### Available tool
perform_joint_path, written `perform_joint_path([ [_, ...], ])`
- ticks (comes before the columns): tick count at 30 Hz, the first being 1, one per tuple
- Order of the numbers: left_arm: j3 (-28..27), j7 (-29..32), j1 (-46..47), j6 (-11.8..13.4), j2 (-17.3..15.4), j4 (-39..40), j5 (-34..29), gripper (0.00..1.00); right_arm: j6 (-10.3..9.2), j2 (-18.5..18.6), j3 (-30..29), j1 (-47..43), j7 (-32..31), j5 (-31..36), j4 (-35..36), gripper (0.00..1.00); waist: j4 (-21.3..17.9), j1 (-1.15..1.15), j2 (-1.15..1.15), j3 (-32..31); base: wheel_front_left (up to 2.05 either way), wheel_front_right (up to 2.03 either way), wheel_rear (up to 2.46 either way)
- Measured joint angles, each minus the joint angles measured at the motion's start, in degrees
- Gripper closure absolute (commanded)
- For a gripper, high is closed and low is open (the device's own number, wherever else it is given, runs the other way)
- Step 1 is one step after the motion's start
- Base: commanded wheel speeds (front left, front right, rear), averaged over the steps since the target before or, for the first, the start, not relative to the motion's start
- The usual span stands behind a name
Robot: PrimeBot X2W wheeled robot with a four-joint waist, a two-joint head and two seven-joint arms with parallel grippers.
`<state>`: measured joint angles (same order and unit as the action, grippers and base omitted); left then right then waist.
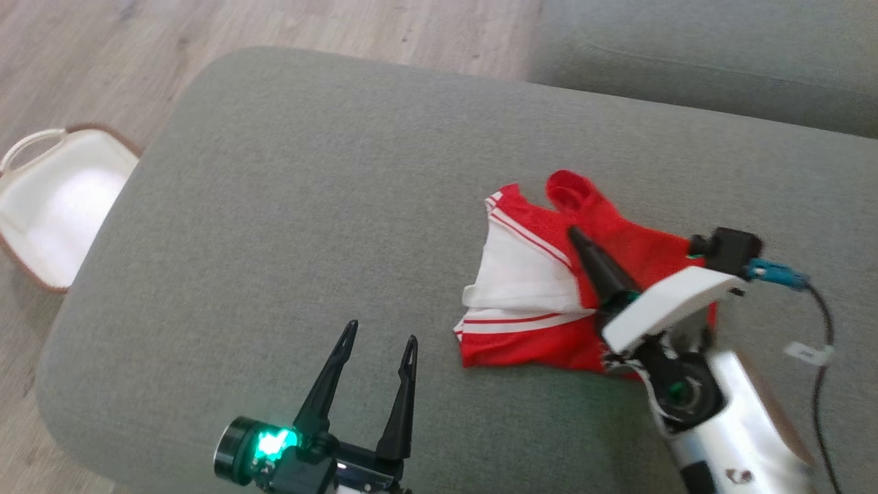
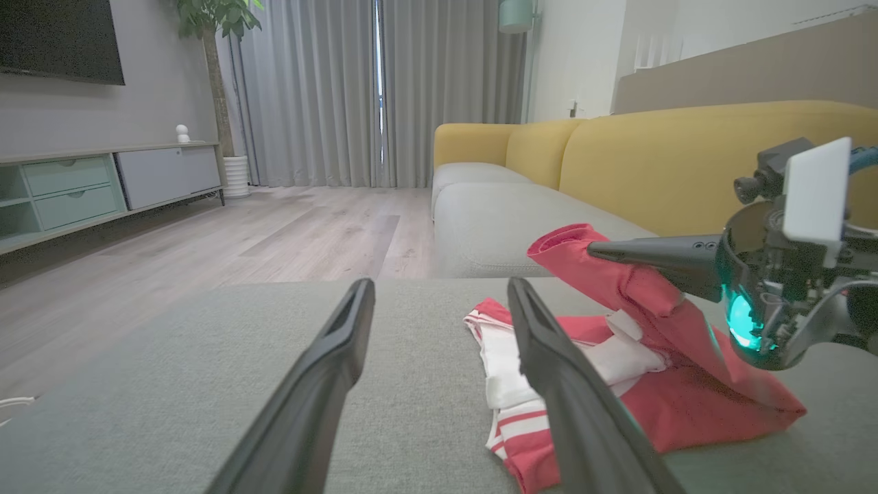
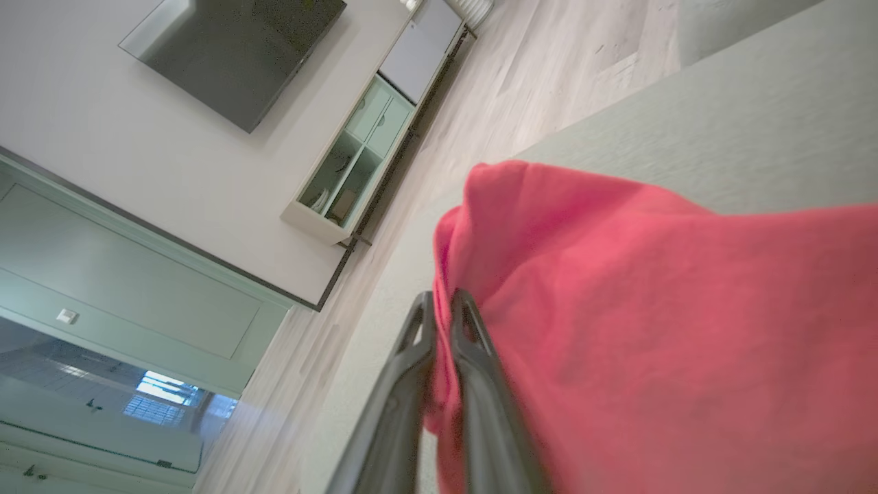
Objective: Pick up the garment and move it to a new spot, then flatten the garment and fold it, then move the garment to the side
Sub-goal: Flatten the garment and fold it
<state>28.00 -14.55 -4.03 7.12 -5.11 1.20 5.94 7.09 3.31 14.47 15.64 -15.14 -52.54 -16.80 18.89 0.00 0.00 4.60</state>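
Basket (image 1: 27, 139) on the floor at far left, beside the grey cushion (image 1: 309, 206). Left gripper (image 1: 381, 331) over the cushion, jaws spread, holding nothing. Red-and-white garment (image 1: 535, 350) crumpled just to its right. Right gripper (image 1: 573, 234) clamped on a raised red fold. Risk: thin edge pinch may slip on lifting; a one-point hold would likely leave the cloth bunched.

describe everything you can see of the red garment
The garment is red sportswear with a white panel and thin red-and-white stripes along its edges. It looks like thin, soft cloth. It lies crumpled and partly folded over itself, not flattened, on the grey sofa cushion, toward the robot's right. The right end effector is shut on a red fold and holds it raised above the rest, which rests on the cushion. The open left end effector stands beside it, apart.
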Motion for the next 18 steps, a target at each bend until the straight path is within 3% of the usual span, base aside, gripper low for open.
perform_joint_path([
  [10, 0.0, 0.0, 0.1, -0.6, 0.5, -0.8, -0.6, 0.0, 0.0, 0.1, 15.3, 9.4, 8.8, -7.8, -11.6, 1.0, 3.2, 0.01, 0.0, 2.2, 0.0, 0.0, 0.0],
  [11, 0.0, 0.0, 0.1, -0.6, 0.5, -0.9, -0.8, 0.0, 0.0, 0.1, 16.5, 9.9, 9.1, -8.3, -12.5, 0.75, 3.3, 0.01, 0.0, 2.3, 0.0, 0.0, 0.0],
  [12, 0.0, 0.0, 0.1, -0.6, 0.6, -0.9, -0.9, 0.0, 0.0, 0.1, 17.5, 10.1, 9.3, -8.8, -13.2, 0.05, 3.3, 0.01, 0.0, 2.3, 0.0, 0.0, 0.0],
  [13, -0.1, 0.0, 0.1, -0.6, 0.6, -0.9, -0.9, 0.0, 0.0, 0.1, 18.6, 10.3, 9.7, -9.0, -13.9, 0.0, 3.2, 0.0, 0.0, 2.3, 0.0, 0.0, 0.0],
  [18, -0.9, 0.0, 0.1, -0.6, 0.9, -1.3, -0.9, 0.0, 0.0, 0.2, 21.6, 10.4, 13.6, -9.5, -13.1, 0.0, 1.8, 0.0, 0.0, 1.6, 0.0, 0.0, 0.0],
])
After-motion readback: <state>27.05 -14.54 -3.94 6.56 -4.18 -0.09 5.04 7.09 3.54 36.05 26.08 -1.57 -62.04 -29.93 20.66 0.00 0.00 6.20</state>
